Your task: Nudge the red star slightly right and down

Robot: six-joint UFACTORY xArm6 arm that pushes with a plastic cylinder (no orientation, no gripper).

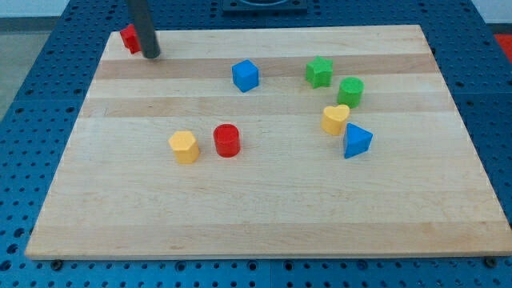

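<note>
The red star (pixel 128 37) sits at the top left corner of the wooden board (pixel 264 216), partly hidden behind my rod. My tip (pixel 151 55) rests on the board just right of and slightly below the star, touching or nearly touching it. A red cylinder (pixel 227 140) stands left of the board's middle.
A yellow hexagon block (pixel 184 147) sits left of the red cylinder. A blue cube (pixel 246 75) is at top centre. A green star (pixel 319 72), green cylinder (pixel 350 92), yellow heart (pixel 335 119) and blue triangle (pixel 356 141) cluster on the right.
</note>
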